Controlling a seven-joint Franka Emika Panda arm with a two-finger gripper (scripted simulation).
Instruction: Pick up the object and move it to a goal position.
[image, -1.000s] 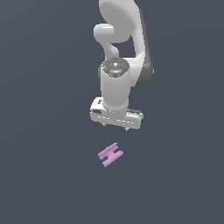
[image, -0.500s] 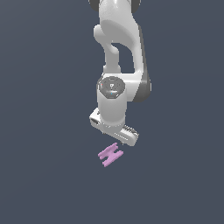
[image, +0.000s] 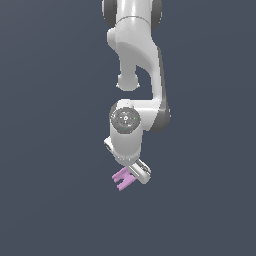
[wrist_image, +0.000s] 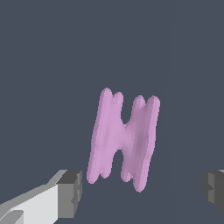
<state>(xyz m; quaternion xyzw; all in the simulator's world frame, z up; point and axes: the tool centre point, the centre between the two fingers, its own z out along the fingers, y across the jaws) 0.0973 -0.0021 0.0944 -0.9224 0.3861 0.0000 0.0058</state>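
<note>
The object (image: 122, 179) is a small flat pink-lilac H-shaped piece lying on the dark floor. In the exterior view the white gripper (image: 134, 172) hangs low right over it and covers part of it. The wrist view shows the object (wrist_image: 124, 138) whole, lying between the two grey fingertips (wrist_image: 70, 192), which stand wide apart on either side without touching it. The gripper (wrist_image: 142, 189) is open and holds nothing.
The white arm (image: 137, 75) rises straight above the gripper to the top of the exterior view. A plain dark grey floor (image: 50, 200) surrounds the object, with no other objects in view.
The arm has come down and turned at the wrist. The gripper went from well above the object to directly over it. The object has stayed where it was.
</note>
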